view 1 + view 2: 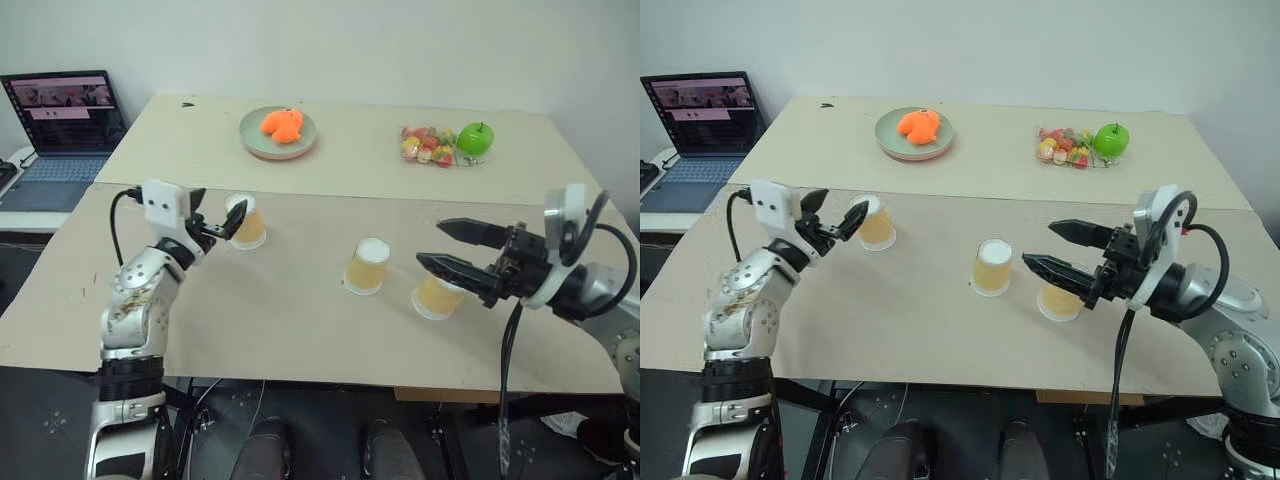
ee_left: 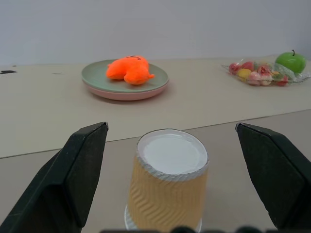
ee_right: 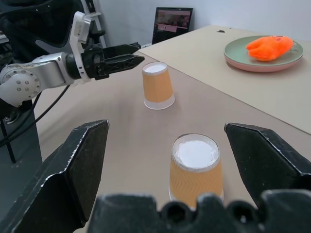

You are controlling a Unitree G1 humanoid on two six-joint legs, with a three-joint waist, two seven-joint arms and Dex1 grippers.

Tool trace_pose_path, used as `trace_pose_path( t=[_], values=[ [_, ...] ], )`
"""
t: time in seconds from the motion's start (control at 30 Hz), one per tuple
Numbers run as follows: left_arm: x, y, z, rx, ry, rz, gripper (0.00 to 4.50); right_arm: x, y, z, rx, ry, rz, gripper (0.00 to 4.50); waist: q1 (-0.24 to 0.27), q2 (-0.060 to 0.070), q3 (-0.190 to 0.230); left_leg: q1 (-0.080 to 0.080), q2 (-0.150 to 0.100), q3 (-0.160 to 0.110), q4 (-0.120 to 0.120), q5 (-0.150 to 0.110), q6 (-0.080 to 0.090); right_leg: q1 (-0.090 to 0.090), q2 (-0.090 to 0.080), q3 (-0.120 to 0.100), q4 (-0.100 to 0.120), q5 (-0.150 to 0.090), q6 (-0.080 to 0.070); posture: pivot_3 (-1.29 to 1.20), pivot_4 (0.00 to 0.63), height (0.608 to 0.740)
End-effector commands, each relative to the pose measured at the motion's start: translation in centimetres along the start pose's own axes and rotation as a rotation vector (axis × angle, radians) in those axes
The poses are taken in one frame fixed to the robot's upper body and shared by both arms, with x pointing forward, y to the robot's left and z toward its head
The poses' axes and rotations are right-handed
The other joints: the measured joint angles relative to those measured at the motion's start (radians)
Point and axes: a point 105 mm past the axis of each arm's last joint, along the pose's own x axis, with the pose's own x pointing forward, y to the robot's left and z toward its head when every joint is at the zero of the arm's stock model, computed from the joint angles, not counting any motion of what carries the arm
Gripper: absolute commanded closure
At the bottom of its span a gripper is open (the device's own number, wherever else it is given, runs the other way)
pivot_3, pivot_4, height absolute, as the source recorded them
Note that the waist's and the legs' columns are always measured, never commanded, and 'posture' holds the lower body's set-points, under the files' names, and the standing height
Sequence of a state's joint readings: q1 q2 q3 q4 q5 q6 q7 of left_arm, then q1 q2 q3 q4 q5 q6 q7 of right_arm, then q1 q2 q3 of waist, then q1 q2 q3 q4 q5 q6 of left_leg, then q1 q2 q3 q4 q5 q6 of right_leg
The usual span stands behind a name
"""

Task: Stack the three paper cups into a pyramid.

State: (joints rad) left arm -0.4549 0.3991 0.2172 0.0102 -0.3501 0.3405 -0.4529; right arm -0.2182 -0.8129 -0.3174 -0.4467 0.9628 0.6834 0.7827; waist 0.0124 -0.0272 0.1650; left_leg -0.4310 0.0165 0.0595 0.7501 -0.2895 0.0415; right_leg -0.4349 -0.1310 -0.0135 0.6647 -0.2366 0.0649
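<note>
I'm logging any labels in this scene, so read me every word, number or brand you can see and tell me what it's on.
Nothing here can be read.
Laptop screen: shows a window with lines of text, too small to read.
Sweets in the clear bag: wrappers too small to make out any print.
Paper cups: plain, no print.
Plate and green apple: no markings.

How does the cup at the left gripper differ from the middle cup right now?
The left cup sits just ahead of the open left gripper's fingertips, not yet gripped; the middle cup stands alone, no gripper around it. The left cup is nearer the plate; the middle cup is closer to the third cup, which is by the right gripper. Both are the same tan cups, upside down on the table, white base up.
</note>
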Motion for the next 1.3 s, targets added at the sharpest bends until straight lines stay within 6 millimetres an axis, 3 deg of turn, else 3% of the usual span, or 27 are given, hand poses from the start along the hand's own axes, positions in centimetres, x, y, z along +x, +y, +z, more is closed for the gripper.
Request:
trace_pose_path(
  t=[0.03,0.37,0.87,1.1,1.13,1.3],
  values=[
    [0.5,-0.4,1.2,0.038,-0.048,-0.030,0.01,-0.5,0.8,1.3,-0.050,-0.033,0.006,0.00,0.000,0.000,0.000,0.000,0.000,0.000,0.000,0.000,0.000,0.000,0.000,0.000,0.000,0.000,0.000,0.00,0.150,0.676],
    [1.1,1.1,1.0,0.014,-0.054,0.042,0.01,-0.9,0.9,1.3,-0.038,-0.030,-0.022,0.00,0.000,0.000,0.000,0.000,0.000,0.000,0.000,0.000,0.000,0.000,0.000,0.000,0.000,0.000,0.000,0.00,0.150,0.676],
    [2.2,0.0,-1.4,0.010,0.008,0.007,0.01,-0.8,1.5,1.8,-0.050,-0.035,-0.020,0.00,0.000,0.000,0.000,0.000,0.000,0.000,0.000,0.000,0.000,0.000,0.000,0.000,0.000,0.000,0.000,0.00,0.150,0.676],
    [2.4,-0.2,-1.8,0.012,0.008,-0.003,0.01,-1.0,1.4,1.8,-0.050,-0.037,-0.034,0.00,0.000,0.000,0.000,0.000,0.000,0.000,0.000,0.000,0.000,0.000,0.000,0.000,0.000,0.000,0.000,0.00,0.150,0.676],
    [2.4,-0.2,-1.8,0.012,0.007,-0.003,0.26,-1.0,1.4,1.8,-0.050,-0.037,-0.034,0.00,0.000,0.000,0.000,0.000,0.000,0.000,0.000,0.000,0.000,0.000,0.000,0.000,0.000,0.000,0.000,0.00,0.150,0.676],
    [2.7,-0.4,-1.2,0.031,-0.001,-0.016,0.26,-1.2,1.4,1.8,-0.051,-0.039,-0.037,0.00,0.000,0.000,0.000,0.000,0.000,0.000,0.000,0.000,0.000,0.000,0.000,0.000,0.000,0.000,0.000,0.00,0.150,0.676]
  ],
)
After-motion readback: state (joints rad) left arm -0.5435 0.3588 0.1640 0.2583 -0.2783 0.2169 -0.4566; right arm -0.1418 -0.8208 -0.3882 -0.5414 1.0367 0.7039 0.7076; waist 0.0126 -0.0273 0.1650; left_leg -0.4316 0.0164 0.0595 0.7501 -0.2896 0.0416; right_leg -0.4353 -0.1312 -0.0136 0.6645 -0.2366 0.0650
